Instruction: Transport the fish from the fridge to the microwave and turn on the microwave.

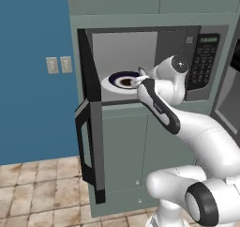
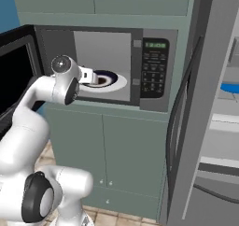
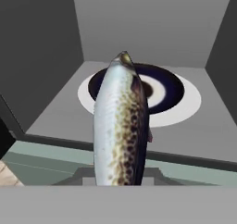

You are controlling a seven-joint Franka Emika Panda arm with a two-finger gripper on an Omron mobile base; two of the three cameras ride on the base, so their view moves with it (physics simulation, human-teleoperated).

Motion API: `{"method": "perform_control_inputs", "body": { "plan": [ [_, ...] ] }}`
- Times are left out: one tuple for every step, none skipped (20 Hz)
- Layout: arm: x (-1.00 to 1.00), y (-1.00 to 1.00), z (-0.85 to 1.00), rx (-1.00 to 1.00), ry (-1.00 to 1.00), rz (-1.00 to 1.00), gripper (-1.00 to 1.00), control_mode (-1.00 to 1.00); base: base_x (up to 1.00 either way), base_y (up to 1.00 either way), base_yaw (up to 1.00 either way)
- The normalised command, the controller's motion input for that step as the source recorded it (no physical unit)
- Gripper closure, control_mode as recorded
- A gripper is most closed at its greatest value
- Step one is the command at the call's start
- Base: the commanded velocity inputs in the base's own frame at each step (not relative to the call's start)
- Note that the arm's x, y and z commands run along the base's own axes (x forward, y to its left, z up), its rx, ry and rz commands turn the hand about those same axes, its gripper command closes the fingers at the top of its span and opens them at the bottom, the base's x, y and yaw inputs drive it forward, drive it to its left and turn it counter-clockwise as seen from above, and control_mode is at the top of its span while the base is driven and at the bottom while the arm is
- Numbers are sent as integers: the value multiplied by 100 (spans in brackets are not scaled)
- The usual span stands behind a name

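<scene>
The hand (image 1: 137, 82) is at the mouth of the microwave (image 1: 159, 38), clamped on the fish (image 3: 121, 126). In the hand view the silvery, brown-speckled fish points straight in, nose over the dark plate (image 3: 169, 91) on the white turntable (image 3: 190, 105). The microwave door (image 1: 89, 146) hangs wide open. The fridge (image 2: 219, 127) stands open to the right.

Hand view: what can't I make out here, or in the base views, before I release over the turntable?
- Hand: its grip is covered by the long silver, brown-speckled fish in the hand view and too small in the base views.
- White round turntable plate: its near part is behind the fish in the hand view.
- Green microwave display: digits too small in the left base view.
- Light-grey fridge: interior cut off by the right edge of the right base view.
</scene>
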Motion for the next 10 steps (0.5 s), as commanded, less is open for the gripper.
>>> {"method": "perform_control_inputs", "body": {
  "plan": [
    [50,0,0,0,1,0,100,-100,0,0,0],
    [50,0,0,-1,2,0,100,-100,0,0,0],
    [51,0,0,-2,3,0,100,-100,0,0,0],
    [50,2,0,-3,4,0,100,-100,0,0,0],
    [50,1,0,-4,6,0,100,-100,0,0,0],
    [50,2,0,-5,7,0,100,-100,0,0,0],
    [47,5,-2,-7,9,0,100,-100,0,0,0],
    [47,6,-6,-8,9,0,100,-100,0,0,0],
    [47,6,-10,-8,12,0,100,-100,0,0,0],
    [46,8,-12,-7,13,0,100,-100,0,0,0]
  ]
}}
